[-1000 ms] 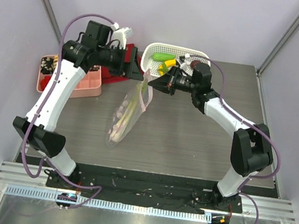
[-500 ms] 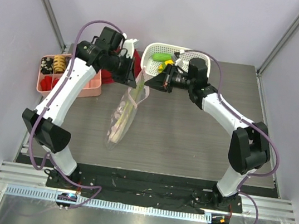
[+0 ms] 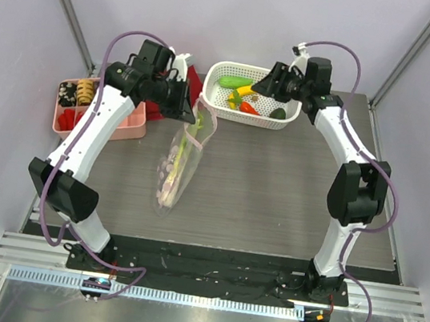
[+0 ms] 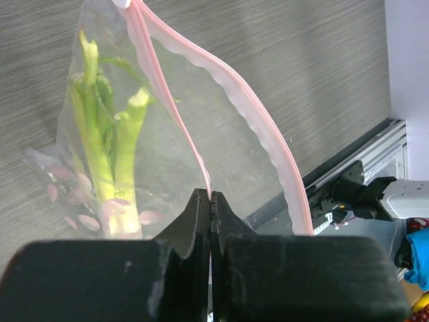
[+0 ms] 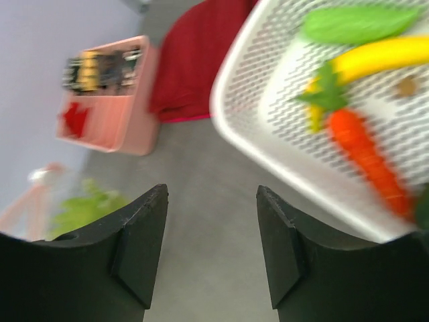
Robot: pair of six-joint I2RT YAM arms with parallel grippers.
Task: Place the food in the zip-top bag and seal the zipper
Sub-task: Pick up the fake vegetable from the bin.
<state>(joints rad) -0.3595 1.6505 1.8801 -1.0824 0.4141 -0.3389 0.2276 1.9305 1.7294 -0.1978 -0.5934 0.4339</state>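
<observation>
Now our left gripper [image 4: 210, 198] pinches the zipper [image 4: 263, 127] of the bag [image 3: 175, 167], which trails onto the surface [image 3: 276, 186] with the leek [image 4: 129, 154] inside; our right gripper [image 5: 212, 228] gapes empty above the basket [image 5: 221, 117].

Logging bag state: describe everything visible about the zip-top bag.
The bag is clear, floppy plastic with pink dots and a pink zipper strip along its open mouth. A green leek lies inside. The left end effector, shut, pinches one side of the strip; the bottom seems to rest on the table.
</observation>
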